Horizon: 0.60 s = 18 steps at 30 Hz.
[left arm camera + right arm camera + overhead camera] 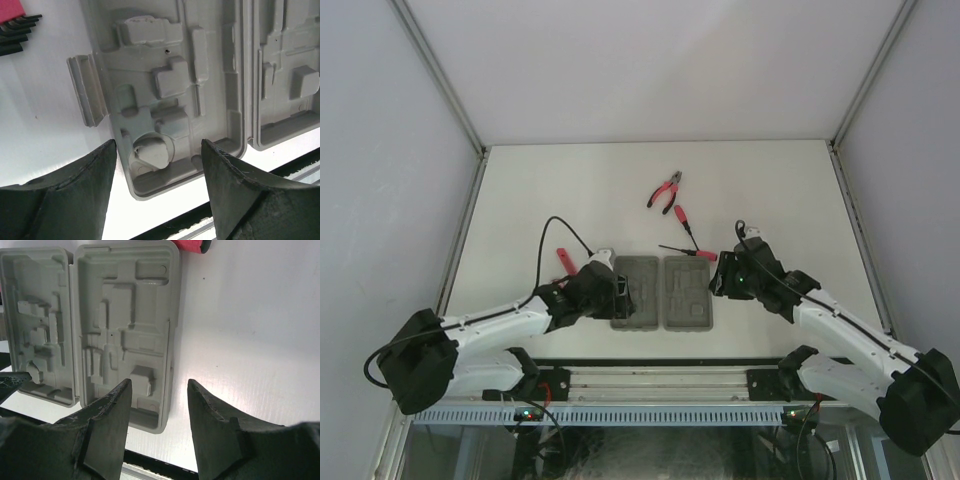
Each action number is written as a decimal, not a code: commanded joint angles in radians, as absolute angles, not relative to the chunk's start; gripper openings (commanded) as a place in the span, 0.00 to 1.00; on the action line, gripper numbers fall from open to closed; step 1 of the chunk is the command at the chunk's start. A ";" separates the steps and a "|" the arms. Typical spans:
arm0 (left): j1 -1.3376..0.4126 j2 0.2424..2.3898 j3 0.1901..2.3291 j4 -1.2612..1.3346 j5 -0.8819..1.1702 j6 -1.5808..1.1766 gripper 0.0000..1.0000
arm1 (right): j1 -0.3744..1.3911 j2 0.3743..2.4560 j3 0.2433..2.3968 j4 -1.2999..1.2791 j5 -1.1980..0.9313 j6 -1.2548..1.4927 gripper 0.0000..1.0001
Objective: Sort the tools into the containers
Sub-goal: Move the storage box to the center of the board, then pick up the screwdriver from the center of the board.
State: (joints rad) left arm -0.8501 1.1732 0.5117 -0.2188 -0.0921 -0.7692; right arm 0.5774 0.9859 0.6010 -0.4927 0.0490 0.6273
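The grey case lies open near the table's front edge, its left half (638, 292) and right half (687, 292) empty, with moulded slots showing. My left gripper (159, 142) hangs open over the near left corner of the left half (165, 75), holding nothing. My right gripper (159, 382) is open and empty over the right rim of the right half (125, 315). Behind the case lie the red-handled pliers (666, 192), a short red-black driver (682, 218) and a long thin screwdriver (692, 253). A red comb-like piece (563, 258) lies left of the case, and its black prongs (15, 30) show in the left wrist view.
A black cable (560, 228) loops above the left arm. White walls with metal posts close in the table on the left, right and back. The black rail (650, 365) runs along the near edge just in front of the case.
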 commanded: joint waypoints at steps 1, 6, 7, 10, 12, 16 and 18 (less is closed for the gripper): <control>-0.859 1.151 0.502 -0.184 -0.071 -0.792 0.72 | 0.581 0.953 0.603 -0.483 0.049 0.639 0.48; -0.859 1.069 0.523 -0.264 -0.114 -0.777 0.72 | 0.567 0.930 0.604 -0.486 0.072 0.644 0.48; -0.858 1.053 0.532 -0.287 -0.131 -0.770 0.73 | 0.566 0.925 0.604 -0.486 0.085 0.649 0.48; -0.855 1.020 0.568 -0.352 -0.178 -0.749 0.73 | 0.554 0.909 0.604 -0.469 0.112 0.656 0.49; -0.851 1.008 0.599 -0.385 -0.196 -0.737 0.74 | 0.545 0.897 0.603 -0.446 0.126 0.652 0.50; -0.842 0.989 0.634 -0.417 -0.211 -0.723 0.73 | 0.515 0.896 0.604 -0.383 0.122 0.634 0.52; -0.833 0.983 0.653 -0.435 -0.216 -0.714 0.73 | 0.499 0.896 0.604 -0.366 0.119 0.644 0.53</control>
State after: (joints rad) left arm -0.8482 1.0119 0.5747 -0.3912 -0.1768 -0.7490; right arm 0.5278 0.9115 0.6010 -0.4583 0.1005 0.6392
